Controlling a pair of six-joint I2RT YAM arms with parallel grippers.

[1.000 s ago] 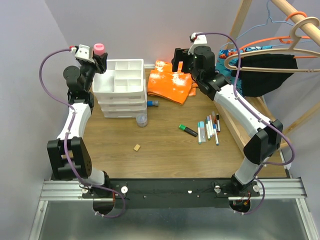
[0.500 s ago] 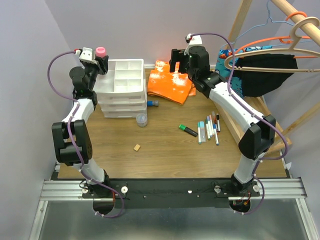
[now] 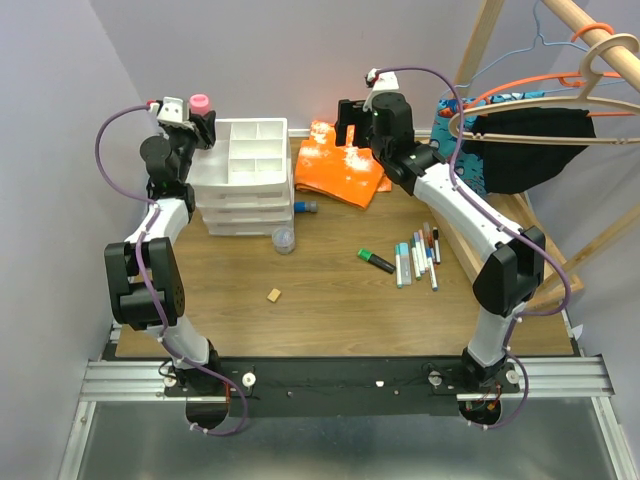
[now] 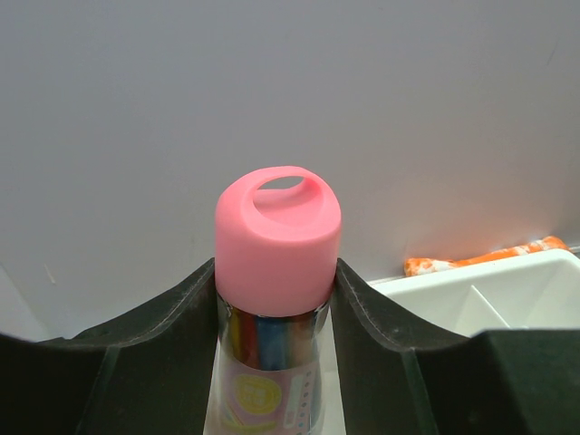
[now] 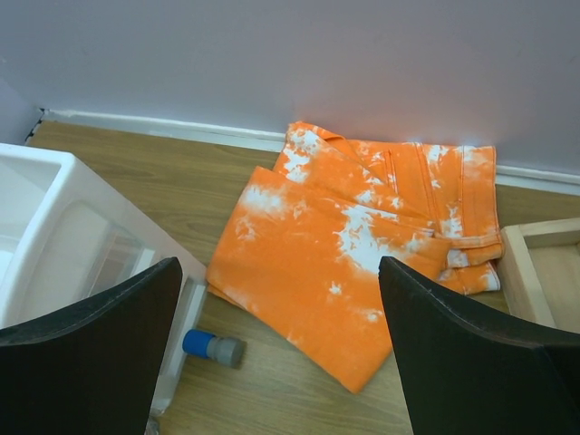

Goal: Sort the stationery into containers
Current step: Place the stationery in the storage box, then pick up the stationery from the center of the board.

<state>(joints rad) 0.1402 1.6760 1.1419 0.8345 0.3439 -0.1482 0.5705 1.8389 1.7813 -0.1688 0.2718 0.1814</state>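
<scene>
Pink-capped bottle (image 4: 276,243) sits clenched in the left jaws, label print unreadable; right jaws gape empty.

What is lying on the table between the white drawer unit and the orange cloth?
A small blue-capped tube, near the drawer unit, apart from the cloth; the right wrist view shows it.

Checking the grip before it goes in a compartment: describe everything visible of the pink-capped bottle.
The bottle is small and clear, apparently plastic, with a colourful printed label. Its rounded pink cap has a loop on top. It stands upright, clamped just below the cap between the left gripper's black fingers, held in the air by the far left corner of the white drawer unit. Nothing else visibly touches it.
</scene>
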